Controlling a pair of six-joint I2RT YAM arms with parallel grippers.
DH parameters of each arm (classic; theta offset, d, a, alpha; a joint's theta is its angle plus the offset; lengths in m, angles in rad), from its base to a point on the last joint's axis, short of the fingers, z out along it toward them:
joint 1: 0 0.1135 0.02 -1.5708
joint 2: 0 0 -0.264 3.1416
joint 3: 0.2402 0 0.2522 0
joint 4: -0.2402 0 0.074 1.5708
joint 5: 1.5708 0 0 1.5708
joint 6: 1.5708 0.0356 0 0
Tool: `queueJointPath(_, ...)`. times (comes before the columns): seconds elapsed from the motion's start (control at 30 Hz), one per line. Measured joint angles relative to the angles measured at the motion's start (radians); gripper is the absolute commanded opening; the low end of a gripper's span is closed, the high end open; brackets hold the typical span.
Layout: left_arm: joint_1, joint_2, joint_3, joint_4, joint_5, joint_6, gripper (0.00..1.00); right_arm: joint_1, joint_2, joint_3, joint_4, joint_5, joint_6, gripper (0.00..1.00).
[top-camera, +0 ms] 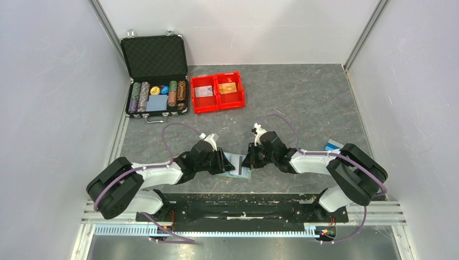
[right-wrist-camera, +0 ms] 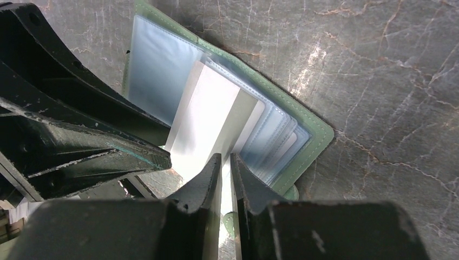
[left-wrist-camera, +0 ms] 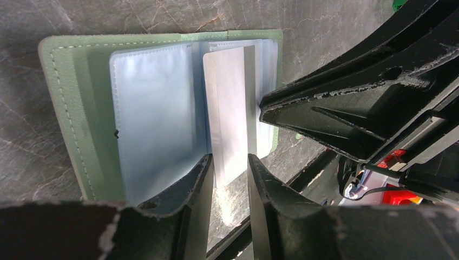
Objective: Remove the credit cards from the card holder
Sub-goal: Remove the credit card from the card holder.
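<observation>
The card holder (top-camera: 238, 166) lies open on the table between both arms, green with pale blue pockets (left-wrist-camera: 76, 108) (right-wrist-camera: 313, 145). A whitish-grey card (left-wrist-camera: 230, 108) (right-wrist-camera: 208, 119) sticks partway out of a right-hand pocket, over the holder's near edge. My right gripper (top-camera: 250, 161) (right-wrist-camera: 226, 160) is nearly shut, its tips at the card's edge, seemingly pinching it. My left gripper (top-camera: 226, 162) (left-wrist-camera: 230, 162) is narrowly open at the holder's near edge. The card's free end shows in its gap, and one finger lies over the left pocket.
A red two-compartment bin (top-camera: 217, 103) stands at the back, with a whitish printed card (top-camera: 203, 91) and an orange card (top-camera: 228, 88) in it. An open black poker-chip case (top-camera: 156, 76) is to its left. A blue-white card (top-camera: 333, 145) lies by the right arm.
</observation>
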Motion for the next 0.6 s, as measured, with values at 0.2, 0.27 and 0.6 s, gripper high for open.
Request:
queueJointPath(0.2,0.000,0.005,-0.001,0.007,0.001,-0.003,0.37,0.000,0.001,-0.006,0.012,0.000,0.005,0.12)
queueJointPath(0.27,0.000,0.010,-0.001,0.008,0.001,-0.008,0.39,0.000,0.003,-0.006,0.015,0.000,0.005,0.10)
queueJointPath(0.6,0.000,0.014,-0.010,0.014,0.000,-0.035,0.35,0.000,0.013,-0.009,0.034,0.000,0.005,0.09)
